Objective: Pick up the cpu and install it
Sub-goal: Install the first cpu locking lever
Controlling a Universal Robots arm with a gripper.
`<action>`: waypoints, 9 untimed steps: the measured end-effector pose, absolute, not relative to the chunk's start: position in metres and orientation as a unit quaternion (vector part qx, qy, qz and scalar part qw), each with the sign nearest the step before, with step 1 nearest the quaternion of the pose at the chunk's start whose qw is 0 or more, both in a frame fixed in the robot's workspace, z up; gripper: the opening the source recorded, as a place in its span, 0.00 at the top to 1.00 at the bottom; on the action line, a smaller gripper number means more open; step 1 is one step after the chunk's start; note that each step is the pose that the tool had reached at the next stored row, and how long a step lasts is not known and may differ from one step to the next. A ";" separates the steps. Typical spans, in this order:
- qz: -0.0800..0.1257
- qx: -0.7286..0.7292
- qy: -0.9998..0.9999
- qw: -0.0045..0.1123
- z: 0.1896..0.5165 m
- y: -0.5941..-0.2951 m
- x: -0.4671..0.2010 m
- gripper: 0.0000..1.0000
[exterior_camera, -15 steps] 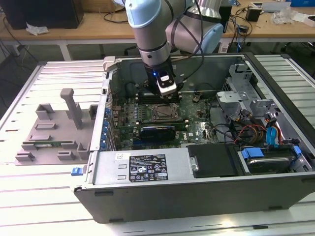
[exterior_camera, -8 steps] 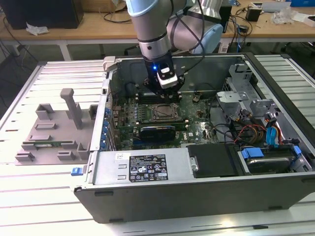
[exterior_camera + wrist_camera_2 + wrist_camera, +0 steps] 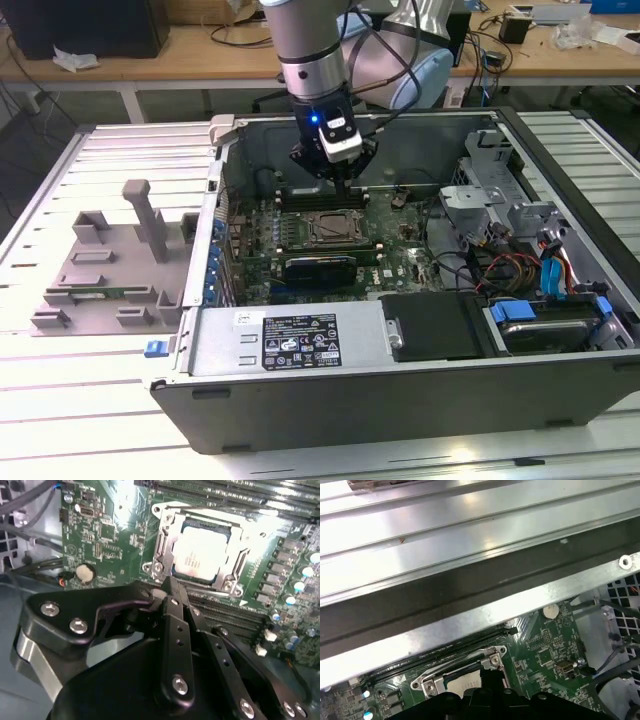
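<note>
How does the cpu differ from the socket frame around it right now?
The cpu is a flat, pale silver square; the socket frame is a raised metal border with screws at its corners. The cpu sits inside; the socket frame surrounds it. Both lie flat on the green board, just ahead of the claw.

Exterior view overlooks the open case; both wrist views closely share its socket.

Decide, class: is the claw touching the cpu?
No. In the second wrist view the claw overlaps the socket's edge near the cpu; the cpu's face is clear.
</note>
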State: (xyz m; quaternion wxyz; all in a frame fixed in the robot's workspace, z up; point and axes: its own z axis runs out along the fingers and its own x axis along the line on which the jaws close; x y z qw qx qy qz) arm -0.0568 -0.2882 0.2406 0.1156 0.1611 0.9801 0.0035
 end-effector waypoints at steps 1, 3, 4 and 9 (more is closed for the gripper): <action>0.004 0.161 0.980 0.116 0.241 -0.288 -0.057 0.89; 0.003 0.161 0.980 0.115 0.241 -0.288 -0.057 0.89; 0.001 0.161 0.981 0.104 0.241 -0.288 -0.056 0.89; -0.009 0.161 0.986 0.038 0.240 -0.288 -0.049 0.89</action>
